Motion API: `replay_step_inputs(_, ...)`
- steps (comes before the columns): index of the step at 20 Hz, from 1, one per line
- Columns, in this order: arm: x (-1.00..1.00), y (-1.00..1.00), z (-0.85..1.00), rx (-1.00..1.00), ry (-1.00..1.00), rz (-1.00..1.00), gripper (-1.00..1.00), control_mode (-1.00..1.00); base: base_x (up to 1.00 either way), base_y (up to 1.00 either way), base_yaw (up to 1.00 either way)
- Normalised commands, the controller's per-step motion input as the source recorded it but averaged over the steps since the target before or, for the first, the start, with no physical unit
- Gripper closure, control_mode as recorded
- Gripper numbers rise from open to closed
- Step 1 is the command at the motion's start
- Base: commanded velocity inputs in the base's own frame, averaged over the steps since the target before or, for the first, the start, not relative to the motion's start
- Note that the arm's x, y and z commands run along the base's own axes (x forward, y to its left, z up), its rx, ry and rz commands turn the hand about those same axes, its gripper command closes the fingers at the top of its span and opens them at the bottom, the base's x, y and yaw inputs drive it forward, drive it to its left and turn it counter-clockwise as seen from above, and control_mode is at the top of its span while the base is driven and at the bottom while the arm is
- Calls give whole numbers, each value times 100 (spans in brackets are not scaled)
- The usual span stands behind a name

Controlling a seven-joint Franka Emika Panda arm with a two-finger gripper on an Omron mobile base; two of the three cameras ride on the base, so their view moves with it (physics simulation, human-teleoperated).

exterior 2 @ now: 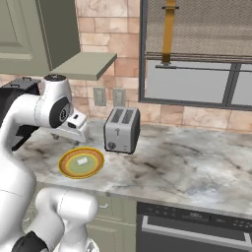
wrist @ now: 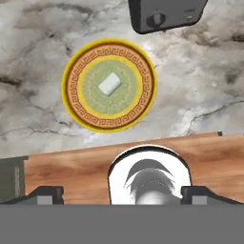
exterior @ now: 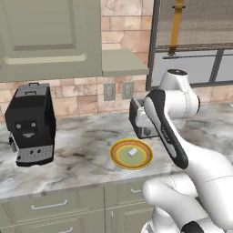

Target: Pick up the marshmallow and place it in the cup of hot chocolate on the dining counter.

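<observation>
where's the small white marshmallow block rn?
The small white marshmallow block lies at the centre of the round yellow-rimmed plate on the marble wall counter, just in front of the silver toaster, with the black coffee machine further left.

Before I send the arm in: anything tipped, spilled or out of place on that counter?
Nothing stands out. The marshmallow lies in the middle of the plate, the toaster and coffee machine stand upright on the counter, and nothing looks spilled.

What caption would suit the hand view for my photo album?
Looking down from the robot's hand: a white marshmallow lies on a yellow patterned plate on the marble counter, near a toaster.
</observation>
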Motion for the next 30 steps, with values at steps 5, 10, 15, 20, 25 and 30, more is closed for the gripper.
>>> replay_step_inputs(5,-35,14,-41,0,30,-37,-100,-100,0,0,0)
replay_step_inputs(10,-8,14,-51,0,19,-32,-100,-100,0,0,0)
replay_step_inputs(15,23,2,-32,-6,2,-23,-100,-100,0,0,0)
replay_step_inputs(20,30,0,-43,-15,0,-5,-100,-100,0,0,0)
replay_step_inputs(25,42,0,-41,-5,0,0,-100,-100,0,0,0)
replay_step_inputs(30,51,0,-18,0,0,1,-100,-100,0,0,0)
